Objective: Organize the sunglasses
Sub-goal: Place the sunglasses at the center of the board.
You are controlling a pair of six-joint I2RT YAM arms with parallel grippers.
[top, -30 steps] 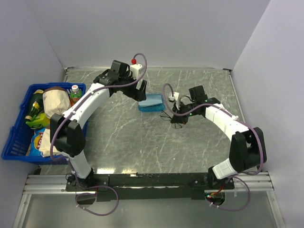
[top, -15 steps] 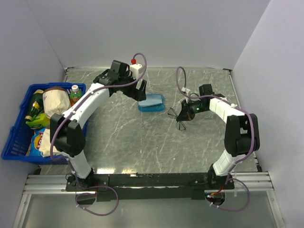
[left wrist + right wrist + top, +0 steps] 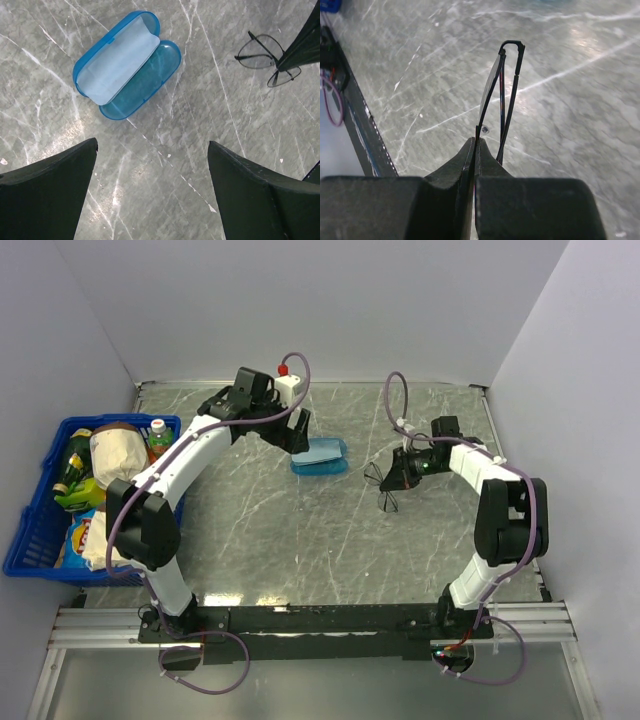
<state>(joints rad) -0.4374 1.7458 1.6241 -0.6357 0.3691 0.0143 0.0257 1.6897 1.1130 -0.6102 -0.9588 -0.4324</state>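
Note:
The sunglasses are a thin black wire pair, held up off the table by my right gripper, which is shut on their frame. In the right wrist view the frame sticks out edge-on from between the closed fingertips. The left wrist view shows the sunglasses at the upper right, beside the right gripper's dark tip. The blue case lies open on the table, a pale cloth lining one half. My left gripper hovers just left of the case, open and holding nothing.
A blue basket at the left edge holds bottles, a bag and snack packets. White walls close in the grey marble table on the left, back and right. The arms' mounting rail runs along the near edge.
My right gripper has carried the sunglasses to the right and slightly away from the case, its elbow shifting forward and slightly left. The left arm has stayed put.

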